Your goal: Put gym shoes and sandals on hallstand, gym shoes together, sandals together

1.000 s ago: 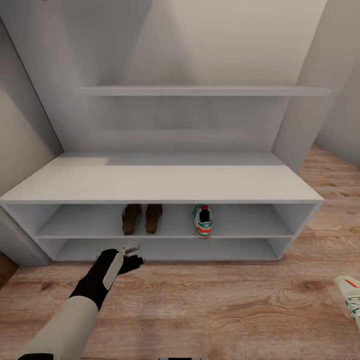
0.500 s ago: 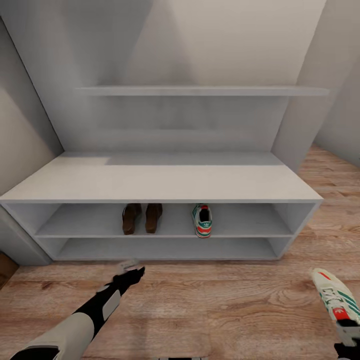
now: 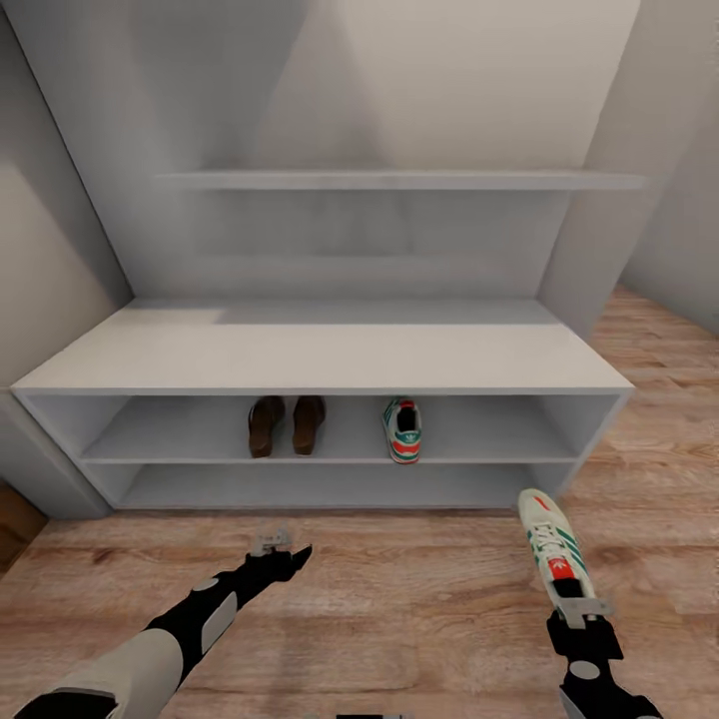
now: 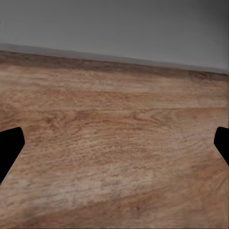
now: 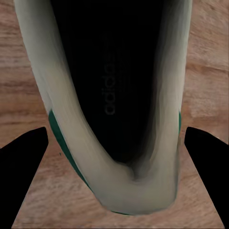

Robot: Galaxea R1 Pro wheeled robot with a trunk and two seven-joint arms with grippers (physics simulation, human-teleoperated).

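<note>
The hallstand stands ahead, pale grey-white with two open shelves. On its upper open shelf two dark brown sandals lie side by side, and one gym shoe stands apart to their right, heel toward me. My right gripper is shut on the heel of the second gym shoe, held above the corridor floor with its toe toward the rack. The right wrist view looks into that gym shoe's dark inside, a finger on each side. My left gripper is open over bare floor.
A floating shelf hangs on the back panel above the bench top. Grey walls close in on the left and right. A brown object shows at the left edge by the rack's corner.
My right arm has carried the gym shoe in from the right edge toward the rack's right end. My left arm has pulled back from the lower shelf. The view shifted slightly.
</note>
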